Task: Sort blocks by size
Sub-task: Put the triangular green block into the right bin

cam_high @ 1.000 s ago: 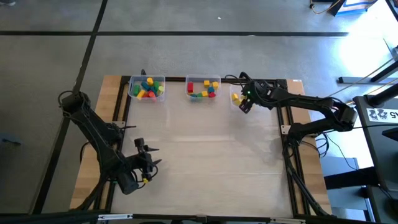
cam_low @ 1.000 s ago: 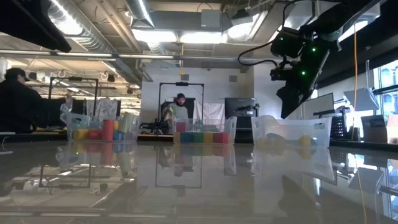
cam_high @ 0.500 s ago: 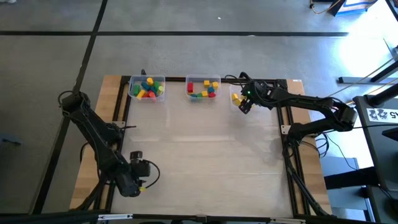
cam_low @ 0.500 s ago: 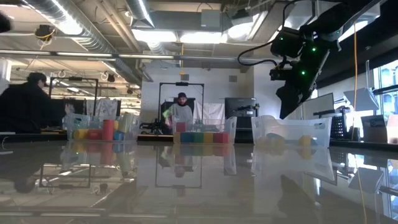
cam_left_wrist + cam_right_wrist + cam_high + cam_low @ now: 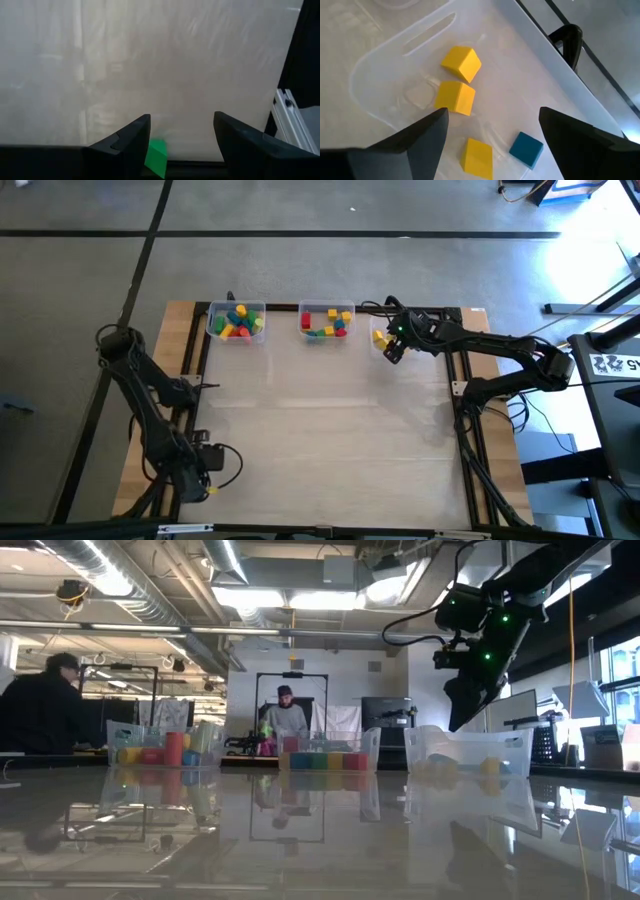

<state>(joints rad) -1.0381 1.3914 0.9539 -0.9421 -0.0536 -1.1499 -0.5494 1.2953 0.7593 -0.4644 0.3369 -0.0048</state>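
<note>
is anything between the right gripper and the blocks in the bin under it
Nothing visible does. The right gripper hangs open over the rightmost clear bin, and three yellow blocks and a blue block lie uncovered on its floor between the fingers.

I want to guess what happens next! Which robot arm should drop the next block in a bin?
Probably the left gripper: a green block sits by its finger. The right gripper hangs open and empty over its bin.
</note>
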